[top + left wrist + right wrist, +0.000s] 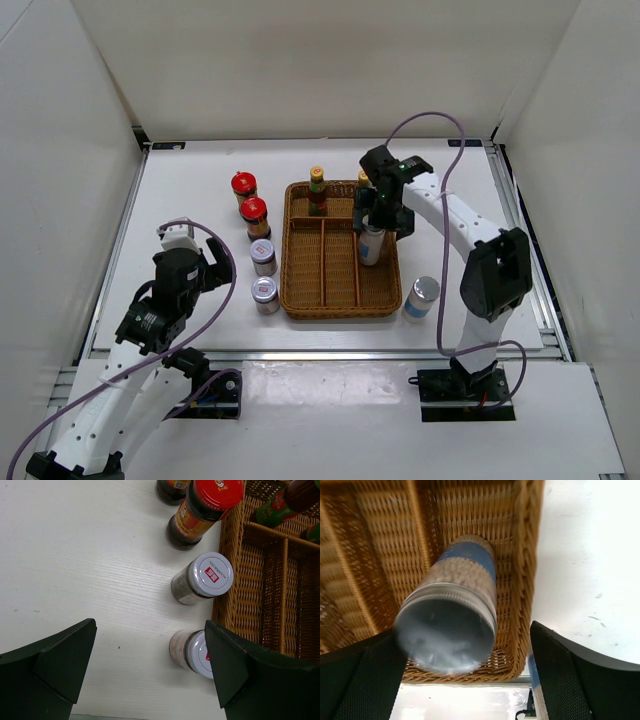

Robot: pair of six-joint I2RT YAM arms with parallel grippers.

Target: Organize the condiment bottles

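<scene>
My right gripper (pixel 381 222) (pixel 465 635) is open above a silver-lidded blue-white jar (pixel 371 245) (pixel 465 575). The jar stands in the right compartment of the wicker tray (pixel 342 312). The right finger is clear of it. A second blue-white jar (pixel 423 297) stands on the table right of the tray. Two yellow-capped bottles (pixel 317 190) (pixel 363 182) stand at the tray's far end. Two red-capped jars (pixel 243 186) (pixel 254 212) and two silver-lidded brown jars (pixel 263 255) (pixel 265 293) stand left of the tray. My left gripper (pixel 200 268) (pixel 150 630) is open and empty beside the nearer brown jar (pixel 192 652).
The tray's woven rim (pixel 227 555) runs close along the brown jars. White walls enclose the table on three sides, with metal rails (pixel 515 200) along its edges. Bare table lies left of the jars (pixel 75 555).
</scene>
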